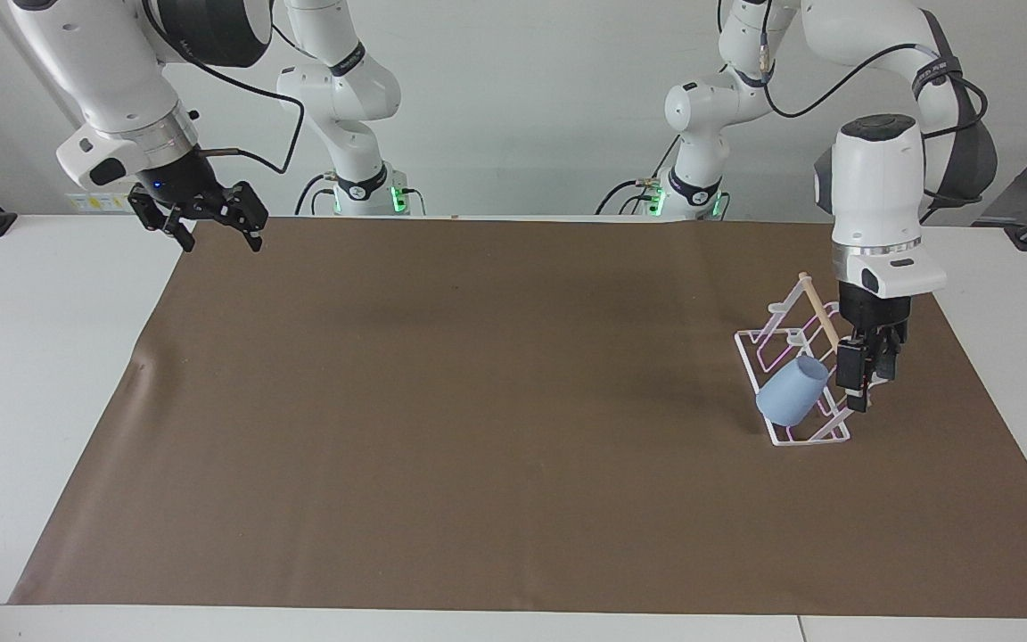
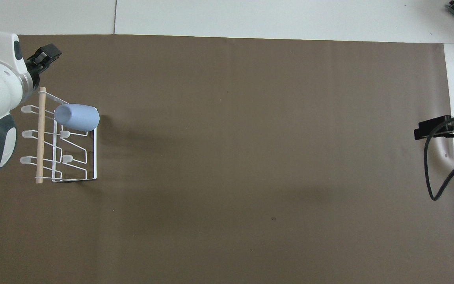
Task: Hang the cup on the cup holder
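The light-blue cup (image 1: pixel 788 396) hangs tilted on the white wire cup holder (image 1: pixel 772 346), on the prong farthest from the robots, its narrower end up toward the wooden dowel. In the overhead view the cup (image 2: pixel 78 117) sits at the same end of the cup holder (image 2: pixel 94 157). My left gripper (image 1: pixel 865 378) is open and empty, raised beyond the dowel's end nearest the cup and apart from the cup; it also shows in the overhead view (image 2: pixel 42 58). My right gripper (image 1: pixel 213 234) is open and waits above the mat's corner by its own base.
A brown mat (image 1: pixel 478 428) covers most of the white table (image 1: pixel 23 374). The right gripper's black body and its cable (image 2: pixel 434 131) show at the mat's edge in the overhead view.
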`<action>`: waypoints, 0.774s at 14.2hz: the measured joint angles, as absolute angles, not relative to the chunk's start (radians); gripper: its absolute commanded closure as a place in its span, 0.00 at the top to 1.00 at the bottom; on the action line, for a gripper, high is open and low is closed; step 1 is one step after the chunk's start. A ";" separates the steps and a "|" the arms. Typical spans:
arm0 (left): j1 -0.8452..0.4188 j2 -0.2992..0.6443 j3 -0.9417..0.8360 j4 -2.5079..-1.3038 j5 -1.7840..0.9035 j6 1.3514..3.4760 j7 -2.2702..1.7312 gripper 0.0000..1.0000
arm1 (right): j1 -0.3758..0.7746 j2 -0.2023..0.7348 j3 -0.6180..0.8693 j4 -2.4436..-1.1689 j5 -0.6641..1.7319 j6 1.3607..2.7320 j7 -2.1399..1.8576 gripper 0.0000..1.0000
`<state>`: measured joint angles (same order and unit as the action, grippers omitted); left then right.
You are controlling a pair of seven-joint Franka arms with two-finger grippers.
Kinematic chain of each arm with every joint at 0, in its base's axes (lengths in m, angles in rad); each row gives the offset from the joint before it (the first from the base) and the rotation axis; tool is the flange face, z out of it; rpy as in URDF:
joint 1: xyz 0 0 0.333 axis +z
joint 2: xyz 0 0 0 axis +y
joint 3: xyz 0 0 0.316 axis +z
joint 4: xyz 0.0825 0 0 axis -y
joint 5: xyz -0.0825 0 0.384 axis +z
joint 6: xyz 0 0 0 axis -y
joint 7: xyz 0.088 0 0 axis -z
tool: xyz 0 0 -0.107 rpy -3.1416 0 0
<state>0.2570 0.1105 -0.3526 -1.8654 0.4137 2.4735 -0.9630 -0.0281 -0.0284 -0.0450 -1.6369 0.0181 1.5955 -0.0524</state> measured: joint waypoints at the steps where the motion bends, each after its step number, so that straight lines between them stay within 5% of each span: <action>1: 0.258 0.110 -0.352 -1.843 0.371 2.418 -0.873 1.00 | -0.028 -0.028 -0.045 -1.637 0.018 1.596 -0.052 1.00; 11: 0.273 0.056 -0.351 -1.651 0.125 1.847 -0.258 1.00 | -0.028 -0.028 -0.045 -1.637 0.018 1.596 -0.052 1.00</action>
